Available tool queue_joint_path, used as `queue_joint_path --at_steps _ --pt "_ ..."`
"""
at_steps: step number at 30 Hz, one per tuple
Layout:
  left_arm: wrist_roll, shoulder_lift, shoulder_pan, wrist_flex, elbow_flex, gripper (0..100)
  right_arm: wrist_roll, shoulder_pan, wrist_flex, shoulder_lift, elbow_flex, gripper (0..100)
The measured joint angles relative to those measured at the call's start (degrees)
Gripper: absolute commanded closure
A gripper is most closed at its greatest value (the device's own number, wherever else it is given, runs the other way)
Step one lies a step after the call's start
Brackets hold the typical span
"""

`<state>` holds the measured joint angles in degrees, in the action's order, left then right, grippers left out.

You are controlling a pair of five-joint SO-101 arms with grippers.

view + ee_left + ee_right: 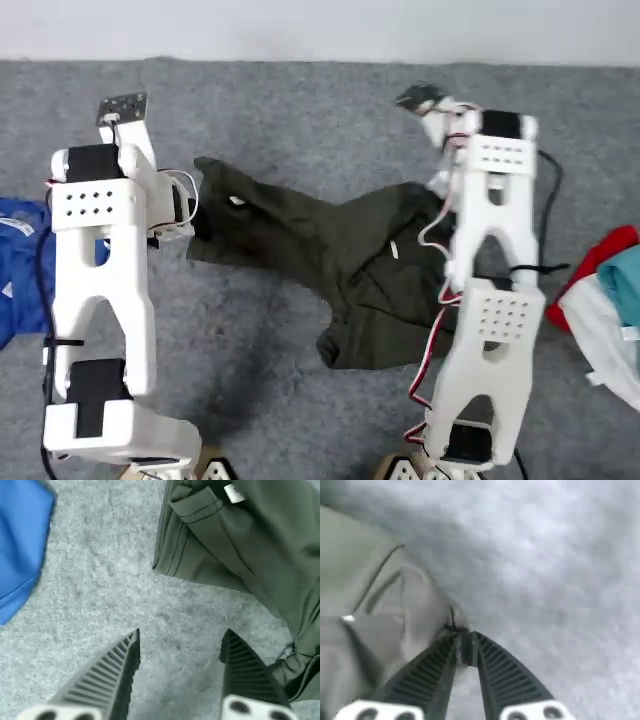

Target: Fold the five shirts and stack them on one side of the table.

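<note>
Dark olive shirt (340, 260) lies crumpled mid-table, between the two arms. Jaws of the right gripper (465, 637) are pressed together, pinching a fold at the shirt's edge. Jaws of the left gripper (180, 637) are spread over bare grey table (300, 110), just beside the shirt's other edge and not touching it. A blue shirt (20, 260) lies outside the left arm. A heap of clothes (605, 300) in red, teal and white lies outside the right arm.

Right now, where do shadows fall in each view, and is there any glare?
High view: shadow on the grey carpet-like table cover beside the white left arm, no glare. Left wrist view: even light, a thin shadow under the edge of the dark olive fabric shirt, beyond the open left pincer. Right wrist view: the cover looks brightest away from the right pincer, shut on the shirt's edge.
</note>
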<state>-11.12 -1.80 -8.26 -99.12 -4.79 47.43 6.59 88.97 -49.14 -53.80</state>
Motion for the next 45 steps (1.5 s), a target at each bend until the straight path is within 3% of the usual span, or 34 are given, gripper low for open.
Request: queue_joint_path --at_steps 7,10,15,19,23,28,35,40,45 --pt "0.0 0.0 0.0 0.0 1.1 75 -10.8 9.9 -5.5 -8.4 -5.9 98.0" --pt "0.0 0.0 0.0 0.0 4.0 75 -14.0 12.0 -5.2 -10.4 -9.1 88.7" --pt "0.0 0.0 0.0 0.0 7.6 75 -13.9 9.7 6.8 -10.5 -19.2 65.8" --pt "0.0 0.0 2.1 0.0 7.8 74 -6.1 4.4 11.7 -8.0 -22.0 68.0" --pt "0.1 0.0 7.2 1.2 7.8 74 4.1 1.4 11.7 1.8 -10.3 69.1" --pt "0.1 0.0 10.3 6.3 7.8 74 16.3 -2.8 11.7 19.3 21.3 69.1" --pt "0.2 0.0 11.3 3.0 7.9 75 22.2 -15.6 11.3 46.2 64.7 69.2" --pt "0.2 0.0 11.3 1.3 7.9 75 19.5 -18.9 5.9 46.8 71.7 69.2" --pt "0.2 0.0 11.3 0.4 7.9 75 18.6 -18.7 4.5 36.2 69.6 71.5"
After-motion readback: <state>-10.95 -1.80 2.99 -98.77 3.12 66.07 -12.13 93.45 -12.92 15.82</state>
